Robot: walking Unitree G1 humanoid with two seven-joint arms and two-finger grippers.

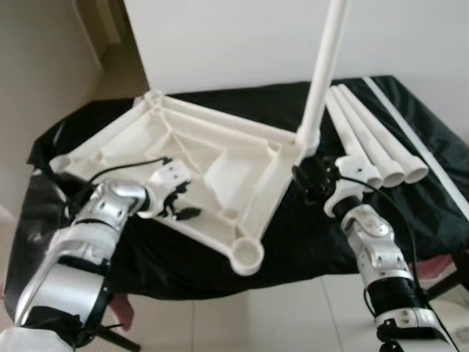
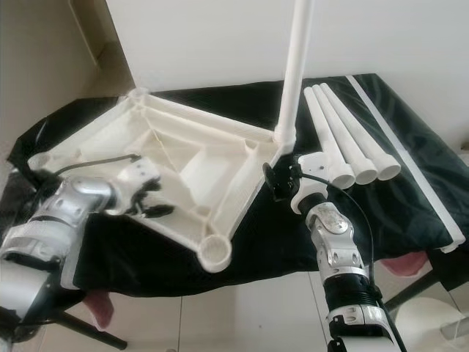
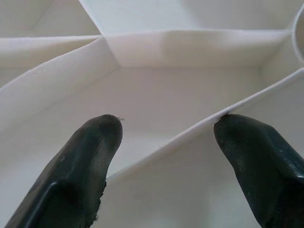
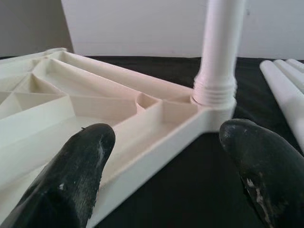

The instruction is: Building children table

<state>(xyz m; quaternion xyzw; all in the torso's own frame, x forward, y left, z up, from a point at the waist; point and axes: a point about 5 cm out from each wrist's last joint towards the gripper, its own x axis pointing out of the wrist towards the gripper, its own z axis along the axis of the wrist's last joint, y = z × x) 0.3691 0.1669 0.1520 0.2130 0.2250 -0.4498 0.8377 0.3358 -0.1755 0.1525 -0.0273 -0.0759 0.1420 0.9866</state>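
- A white plastic tabletop (image 1: 212, 176) lies upside down on a black cloth (image 1: 293, 227), ribs up, with round leg sockets at its corners.
- One white leg (image 1: 322, 73) stands upright in the far right corner socket; the near corner socket (image 1: 248, 255) is bare.
- Three loose legs (image 1: 370, 143) lie side by side on the cloth just right of the tabletop, open ends toward the robot.
- The left gripper (image 1: 176, 209) reaches over the tabletop's near left part, its fingers spread among the ribs.
- The left wrist view adds what the head views cannot: one thin diagonal rib (image 3: 190, 135) runs between the two parted fingers (image 3: 90, 156), and the other finger's tip sits right at that rib.
- The right gripper (image 1: 308, 180) hovers just near of the corner holding the upright leg, close to the tabletop's right edge.
- The right wrist view shows the leg's ridged collar (image 4: 214, 90) seated in the socket, and the fingers (image 4: 76, 166) wide apart, pinching nothing, with the corner between them but farther off.
- A long white strip (image 1: 421, 147) lies along the cloth's right edge, beyond the loose legs.
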